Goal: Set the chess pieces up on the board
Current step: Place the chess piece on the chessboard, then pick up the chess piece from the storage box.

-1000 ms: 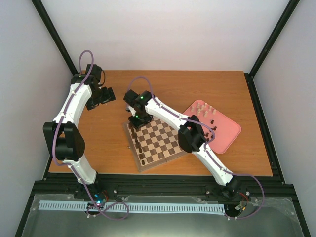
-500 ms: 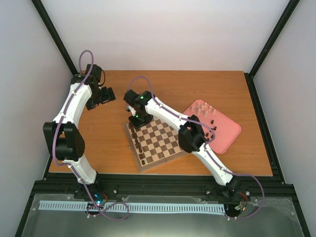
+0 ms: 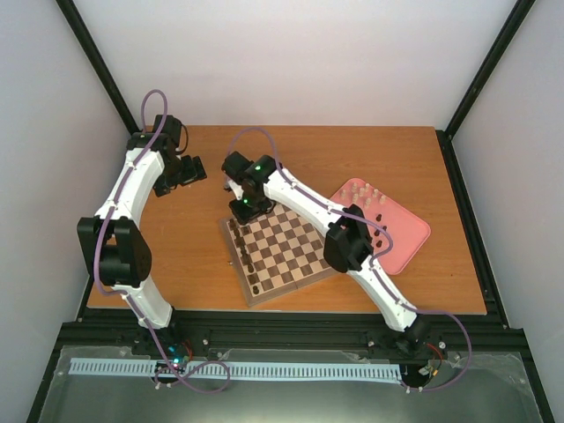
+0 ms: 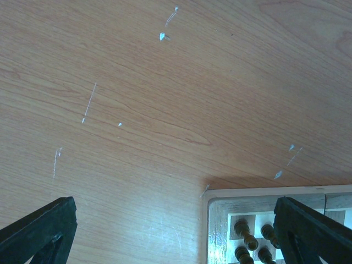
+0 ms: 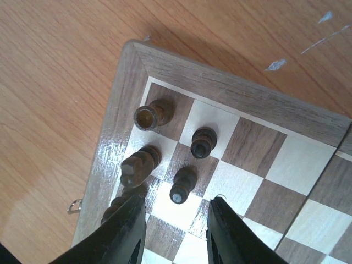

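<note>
The board [image 3: 291, 256] lies mid-table, with dark chess pieces [image 3: 247, 258] in a row along its left edge. My right gripper [image 3: 244, 210] hovers over the board's far left corner [image 5: 231, 91], open, with nothing between its fingers [image 5: 124, 231]. Just beyond the fingertips a dark pawn [image 5: 181, 186] stands free. Near it are a rook [image 5: 151, 115], another pawn [image 5: 202, 142] and a knight [image 5: 138, 165]. My left gripper [image 3: 187, 172] hangs open over bare table to the board's far left. Its view catches the board corner [image 4: 217, 231] and some dark pieces [image 4: 245, 234].
A pink tray [image 3: 401, 242] at the right of the board holds several cream and dark pieces [image 3: 370, 201]. The right arm's forearm stretches across the board's right side. Black frame posts stand at the table's far corners.
My right wrist has risen slightly over the board's corner, and its elbow has shifted right. The left arm has not moved.
</note>
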Controlling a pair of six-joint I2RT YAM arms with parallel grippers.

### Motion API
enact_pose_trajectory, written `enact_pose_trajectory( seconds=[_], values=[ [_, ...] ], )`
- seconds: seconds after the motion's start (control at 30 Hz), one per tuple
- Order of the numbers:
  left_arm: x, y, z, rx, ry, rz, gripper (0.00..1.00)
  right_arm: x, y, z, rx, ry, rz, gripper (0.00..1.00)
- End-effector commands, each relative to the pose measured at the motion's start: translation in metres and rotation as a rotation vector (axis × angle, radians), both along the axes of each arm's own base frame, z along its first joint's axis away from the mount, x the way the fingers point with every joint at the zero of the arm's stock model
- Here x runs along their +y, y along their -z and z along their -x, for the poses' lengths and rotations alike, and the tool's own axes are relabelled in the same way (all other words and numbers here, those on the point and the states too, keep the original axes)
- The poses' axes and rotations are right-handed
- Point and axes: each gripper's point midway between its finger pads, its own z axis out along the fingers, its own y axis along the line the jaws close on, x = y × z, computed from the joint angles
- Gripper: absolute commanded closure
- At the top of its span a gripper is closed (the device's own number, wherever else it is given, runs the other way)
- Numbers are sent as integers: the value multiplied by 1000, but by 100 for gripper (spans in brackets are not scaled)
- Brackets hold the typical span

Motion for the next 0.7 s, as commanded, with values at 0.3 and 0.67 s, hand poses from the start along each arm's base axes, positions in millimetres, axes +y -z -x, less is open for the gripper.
enact_pose_trajectory(
  seconds=[0.3,0.67],
  values=[
    [-3,-7,-8,-18,11,-4,0,-75,-112,-55,-188,255,-94,58],
    [-5,-5,-9,-16,12,10,0,-299,-83,-45,-142,781,139,51]
  ],
)
